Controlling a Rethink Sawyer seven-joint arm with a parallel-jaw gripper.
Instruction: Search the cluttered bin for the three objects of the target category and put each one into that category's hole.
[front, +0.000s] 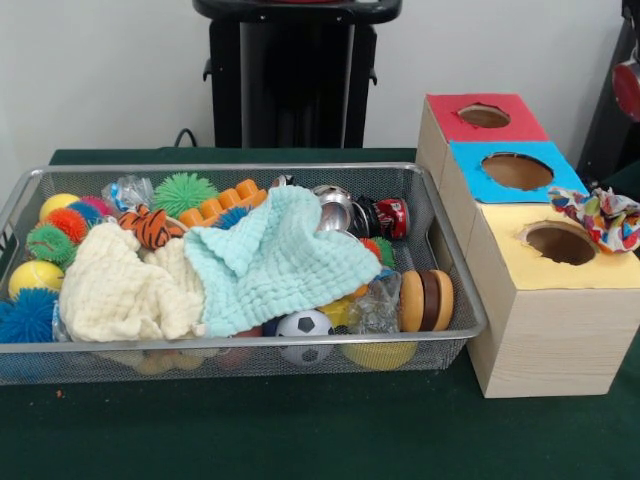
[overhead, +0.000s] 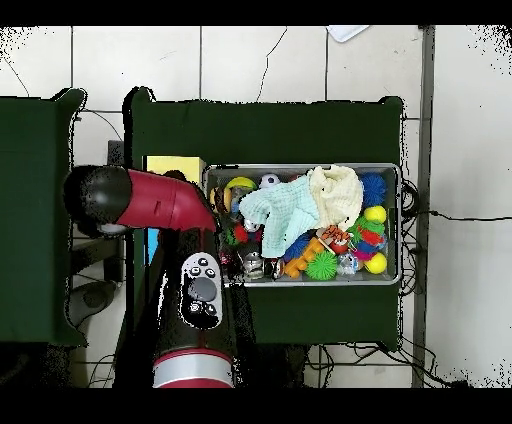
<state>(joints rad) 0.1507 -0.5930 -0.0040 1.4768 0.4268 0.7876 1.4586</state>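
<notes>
The silver wire mesh bin (front: 120, 345) stands on the green table, full of clutter. In it lie a mint cloth (front: 275, 260), a cream cloth (front: 125, 285), a small soccer ball (front: 304, 326), a striped tiger toy (front: 152, 227), a green spiky ball (front: 183, 190), yellow balls (front: 33, 277), shiny tins (front: 335, 208), a red can (front: 392, 217) and wooden discs (front: 427, 300). The bin also shows in the overhead view (overhead: 330, 282). The red arm (overhead: 150, 200) reaches over the boxes beside the bin. The gripper shows in neither view.
A wooden box row stands right of the bin, with a hole in a red top (front: 484, 116), a blue top (front: 516, 171) and a yellow top (front: 560, 243). A patterned cloth (front: 600, 215) lies on the yellow top's far edge. The black pedestal (front: 295, 70) stands behind.
</notes>
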